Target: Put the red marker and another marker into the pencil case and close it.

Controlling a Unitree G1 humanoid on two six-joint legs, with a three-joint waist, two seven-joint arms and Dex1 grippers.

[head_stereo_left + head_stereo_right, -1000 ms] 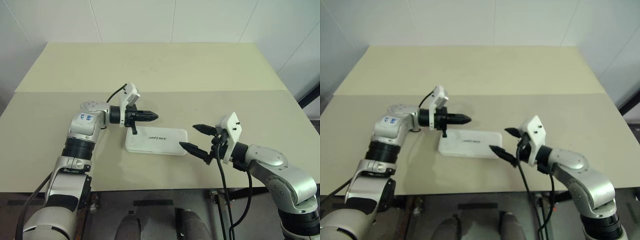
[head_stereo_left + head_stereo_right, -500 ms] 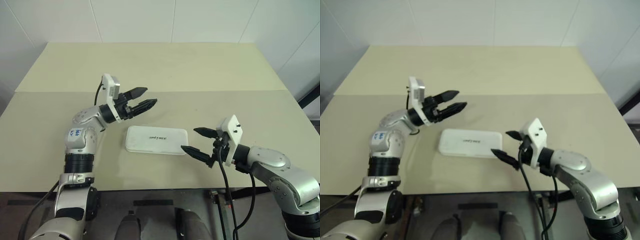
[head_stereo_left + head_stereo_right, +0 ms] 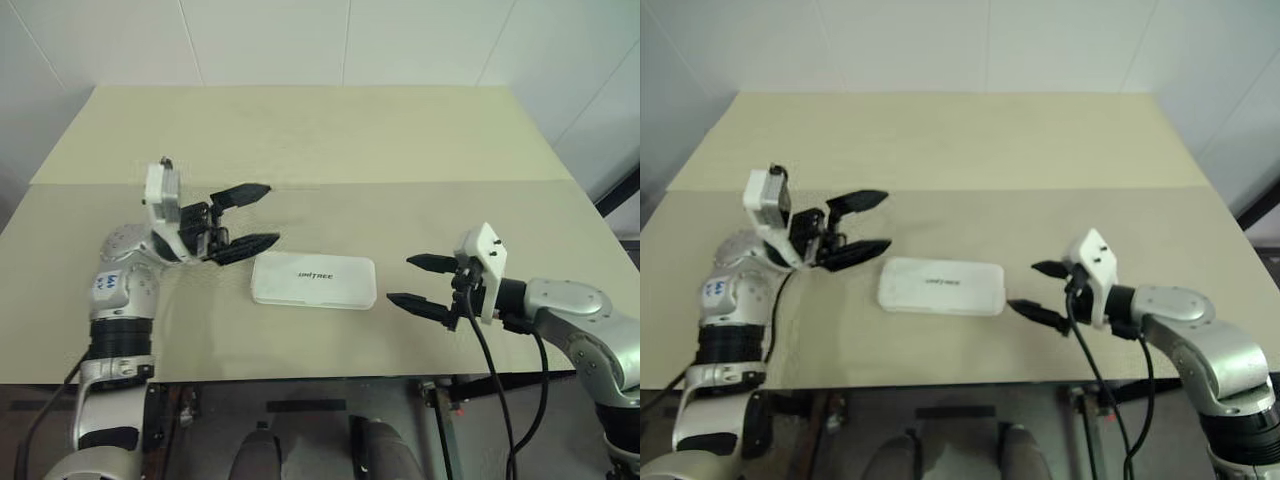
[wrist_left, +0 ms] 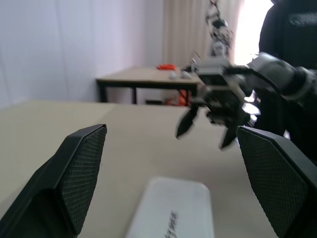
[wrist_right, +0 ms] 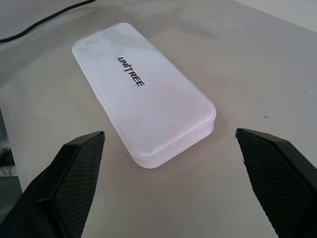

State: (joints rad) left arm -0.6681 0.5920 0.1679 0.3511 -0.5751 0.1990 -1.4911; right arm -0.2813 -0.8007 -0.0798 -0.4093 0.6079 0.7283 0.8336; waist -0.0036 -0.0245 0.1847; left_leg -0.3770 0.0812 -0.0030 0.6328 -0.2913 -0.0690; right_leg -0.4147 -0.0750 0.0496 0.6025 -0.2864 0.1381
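Note:
The white pencil case (image 3: 314,279) lies flat on the table with its lid shut and the dark lettering facing up. The red marker and the other marker are out of view. My left gripper (image 3: 268,213) hovers open just off the case's left end, fingers pointing toward the case with nothing between them. My right gripper (image 3: 400,279) stands open a short way off the case's right end, also empty. The right wrist view shows the closed case (image 5: 143,94) between that gripper's spread fingers (image 5: 74,183). In the left wrist view, the case (image 4: 173,208) lies below the right gripper (image 4: 202,139).
The beige table (image 3: 320,140) has a seam running across it behind the grippers. A black cable (image 3: 470,345) hangs from the right wrist over the table's front edge. In the left wrist view another table (image 4: 143,79) stands far behind.
My left gripper has opened, lifted off the case's left end and drawn back to the left. The case's lid has settled flat. My right gripper has shifted right, away from the case.

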